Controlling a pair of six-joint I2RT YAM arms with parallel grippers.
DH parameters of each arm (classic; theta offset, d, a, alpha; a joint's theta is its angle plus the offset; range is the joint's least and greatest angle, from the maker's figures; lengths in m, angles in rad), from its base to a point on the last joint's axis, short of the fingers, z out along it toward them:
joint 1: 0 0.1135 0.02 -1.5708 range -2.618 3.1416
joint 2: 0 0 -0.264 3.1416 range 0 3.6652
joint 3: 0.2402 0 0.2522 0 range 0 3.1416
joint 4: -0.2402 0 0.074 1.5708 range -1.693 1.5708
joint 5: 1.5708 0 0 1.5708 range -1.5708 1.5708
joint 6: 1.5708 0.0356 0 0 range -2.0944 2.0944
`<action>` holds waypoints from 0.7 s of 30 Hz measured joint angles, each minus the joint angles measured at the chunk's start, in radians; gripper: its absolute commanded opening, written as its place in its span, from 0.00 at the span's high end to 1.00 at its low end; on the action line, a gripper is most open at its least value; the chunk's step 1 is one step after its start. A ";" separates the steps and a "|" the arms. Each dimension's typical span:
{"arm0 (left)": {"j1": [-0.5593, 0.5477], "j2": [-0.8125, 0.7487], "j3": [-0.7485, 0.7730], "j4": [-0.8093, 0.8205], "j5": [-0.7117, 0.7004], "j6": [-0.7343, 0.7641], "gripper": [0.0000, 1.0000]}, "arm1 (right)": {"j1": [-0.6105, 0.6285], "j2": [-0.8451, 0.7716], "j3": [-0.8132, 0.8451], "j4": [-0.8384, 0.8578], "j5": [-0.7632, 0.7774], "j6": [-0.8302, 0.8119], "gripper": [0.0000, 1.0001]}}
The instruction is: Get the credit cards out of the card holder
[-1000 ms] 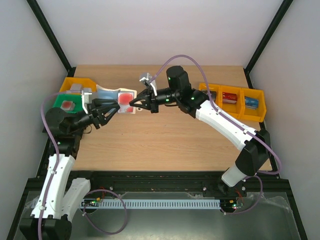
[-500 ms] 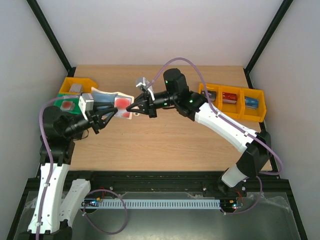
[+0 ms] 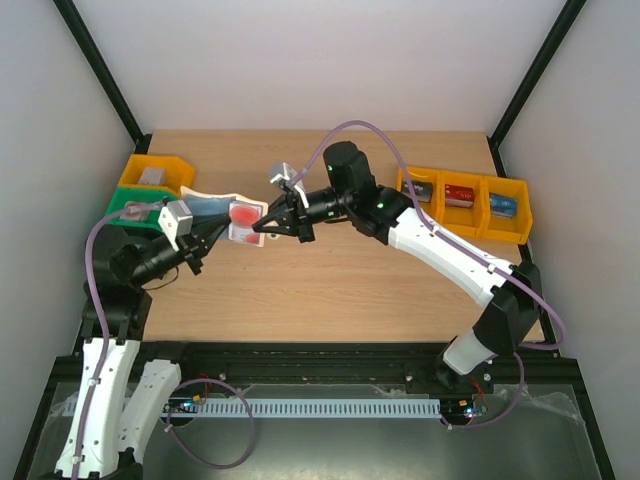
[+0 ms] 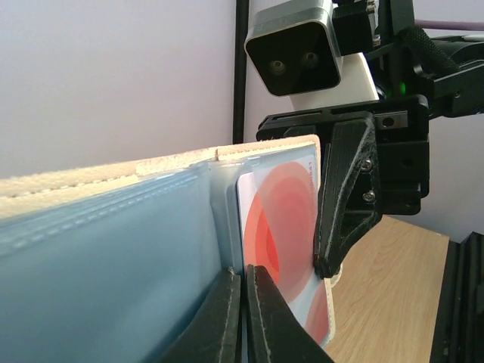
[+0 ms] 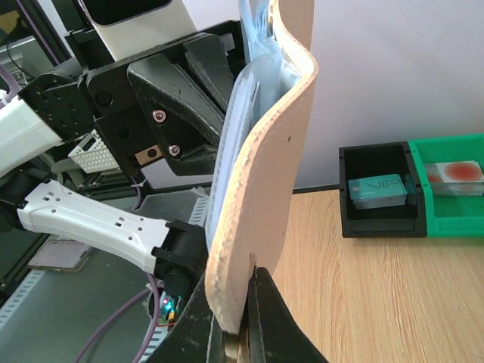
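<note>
The right gripper [image 3: 259, 228] reaches in from 3 o'clock, its two fingers squeezed nearly shut on the edge of the card holder [image 3: 222, 211]. Its own wrist view shows those fingers [image 5: 266, 325] pinching the bottom edge of the pale beige outer flap [image 5: 257, 197], which rises upright and curves over at the top. Whether the pinch also takes in a card cannot be told.

The left gripper [image 3: 205, 238] comes from 8 o'clock and has the holder's other half. In the left wrist view its fingertips [image 4: 219, 314] stand all but together at 6 o'clock, clamped on a blue inner pocket layer [image 4: 106, 257].

The card holder hangs open like a book between the two grippers, off the wooden table [image 3: 330, 270], at about 10 o'clock from the table's middle. Its blue inside faces up towards the overhead camera and its beige edge shows along the top.

A pale card [image 4: 283, 234] with red circular shapes sits in the pocket on the half nearest the right gripper. The black finger [image 4: 346, 204] of that gripper lies against the card's 3 o'clock edge.

A row of yellow bins [image 3: 465, 200] stands at 2 o'clock on the table, each with something small inside. At 10 o'clock are another yellow bin [image 3: 155, 172] and a green bin [image 3: 122, 206]. In the right wrist view the green bin holds a red-printed card [image 5: 454, 172], and a black bin [image 5: 378, 219] just beside it holds a teal card [image 5: 380, 189].
</note>
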 measured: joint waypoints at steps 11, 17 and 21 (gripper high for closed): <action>-0.009 -0.013 -0.047 0.080 0.047 -0.110 0.98 | -0.040 -0.033 -0.068 0.045 -0.019 0.024 0.98; -0.009 -0.013 -0.070 0.118 0.070 -0.167 0.98 | -0.072 -0.064 -0.095 0.065 -0.019 0.026 0.98; -0.008 -0.019 -0.078 0.122 0.090 -0.164 0.97 | -0.082 -0.079 -0.100 0.078 -0.019 0.031 0.98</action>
